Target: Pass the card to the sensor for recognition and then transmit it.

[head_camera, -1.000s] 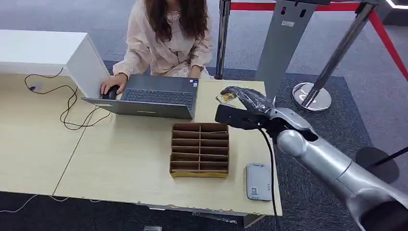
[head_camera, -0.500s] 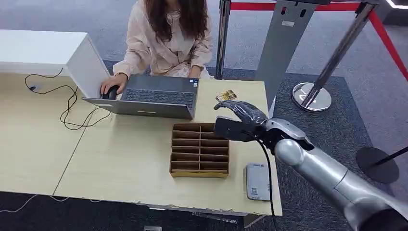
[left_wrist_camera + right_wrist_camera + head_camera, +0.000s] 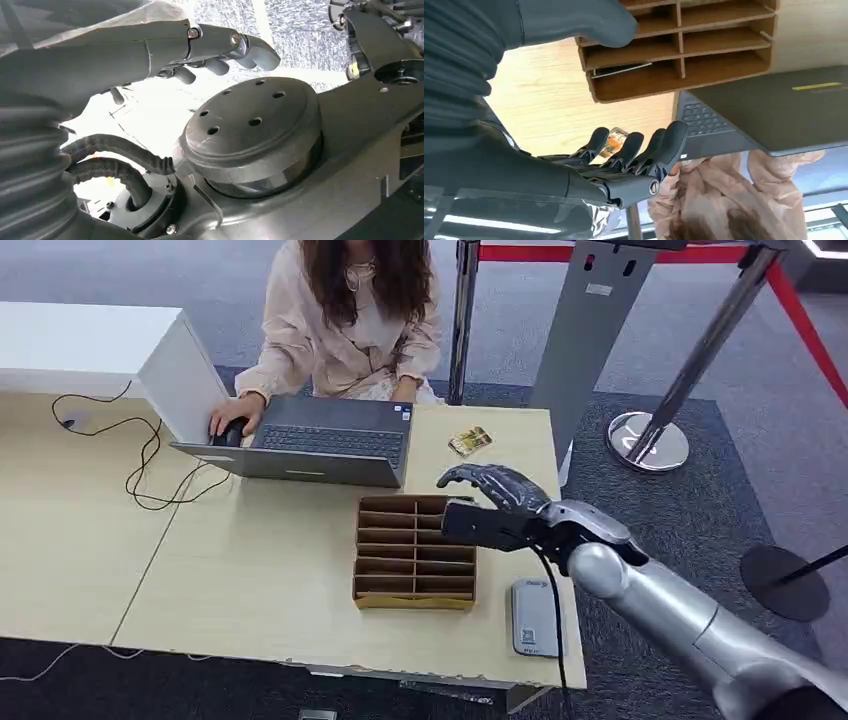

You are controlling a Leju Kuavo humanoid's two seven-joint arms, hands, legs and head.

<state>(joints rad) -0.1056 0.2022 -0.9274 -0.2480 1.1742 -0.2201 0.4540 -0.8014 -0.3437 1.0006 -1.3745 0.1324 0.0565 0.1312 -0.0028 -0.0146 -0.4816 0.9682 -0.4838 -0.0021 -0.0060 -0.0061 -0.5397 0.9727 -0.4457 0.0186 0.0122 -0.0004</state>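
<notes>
A small yellowish card (image 3: 469, 441) lies flat on the wooden table (image 3: 250, 580), at the far side next to the laptop. My right hand (image 3: 495, 490) hovers nearer to me than the card, over the far right corner of the cardboard organizer (image 3: 415, 550), fingers spread and holding nothing. In the right wrist view the card (image 3: 613, 140) shows just beyond the fingers (image 3: 659, 150). The grey card sensor (image 3: 535, 616) lies at the table's near right edge, under my right forearm. My left hand (image 3: 200, 50) hangs with its fingers loosely apart and nothing in it.
A person sits at the far side and holds a mouse beside a grey laptop (image 3: 310, 445). The organizer's slots (image 3: 684, 55) face up, and one holds a thin flat item (image 3: 621, 71). A black cable (image 3: 150, 465) runs over the left table. Stanchion posts (image 3: 650, 440) stand to the right.
My right hand has drawn back from the card towards me and lowered over the organizer. The card stays flat on the table, now uncovered.
</notes>
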